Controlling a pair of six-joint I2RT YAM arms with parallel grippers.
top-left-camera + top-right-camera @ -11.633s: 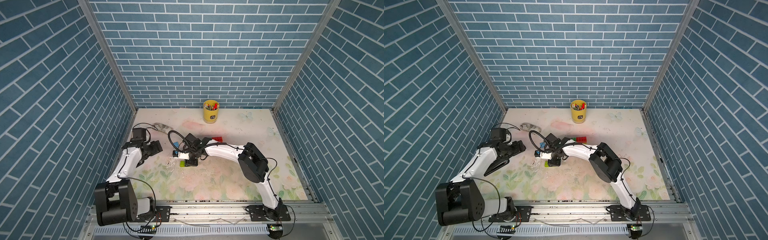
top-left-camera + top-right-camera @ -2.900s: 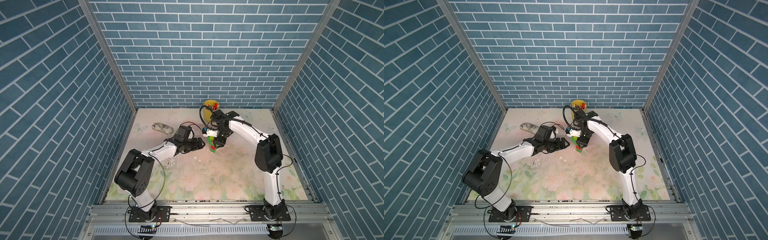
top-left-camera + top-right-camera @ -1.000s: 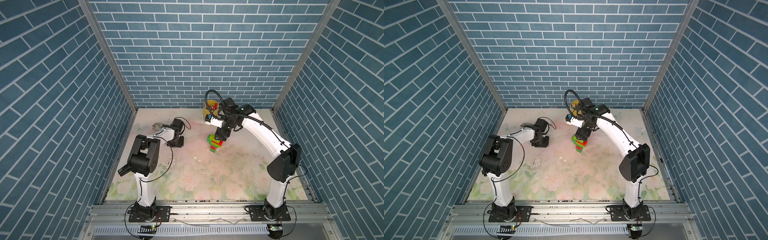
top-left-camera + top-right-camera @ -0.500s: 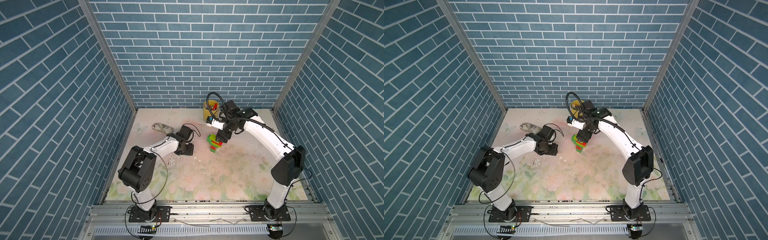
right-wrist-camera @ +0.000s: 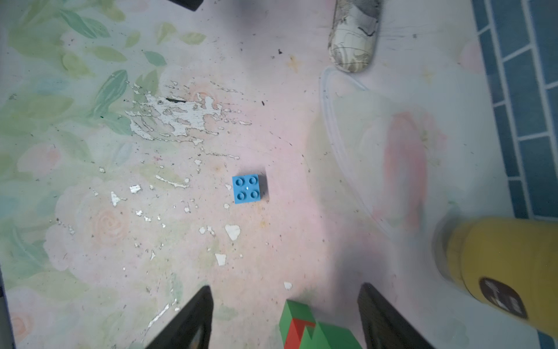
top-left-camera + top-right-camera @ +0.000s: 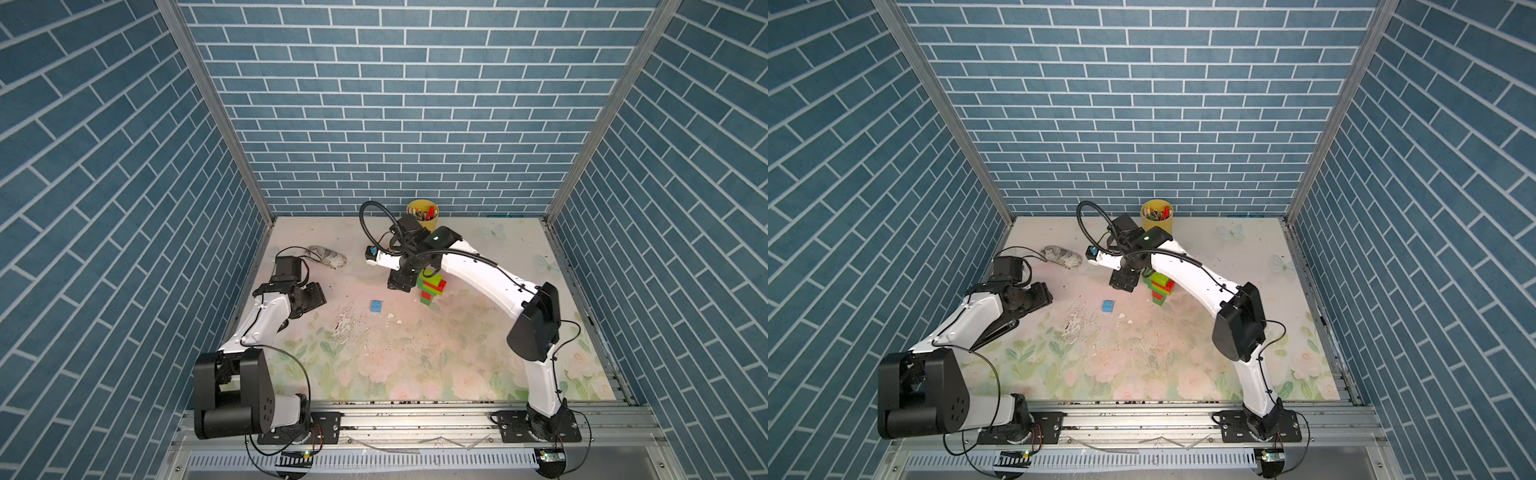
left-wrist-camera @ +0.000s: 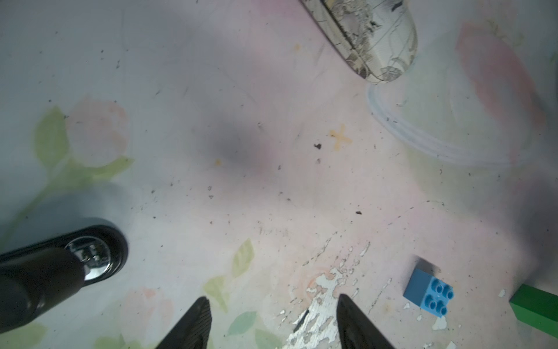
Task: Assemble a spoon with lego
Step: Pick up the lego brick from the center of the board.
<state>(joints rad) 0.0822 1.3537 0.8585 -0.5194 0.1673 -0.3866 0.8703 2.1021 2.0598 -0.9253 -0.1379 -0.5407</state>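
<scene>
The spoon looks mostly built; the blue brick lies loose near it, unattached. The right gripper is up in the air left of the spoon, fingers parted, not clamping; the left gripper is open and empty.

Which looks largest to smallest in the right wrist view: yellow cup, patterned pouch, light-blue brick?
1. yellow cup, though it seems close to the lens and is cut off by the frame edge.
2. patterned pouch, also cut off.
3. light-blue brick, clearly the smallest.

spoon green, lime, red | brick blue | cup yellow | pouch perhaps grey-marbled
</scene>
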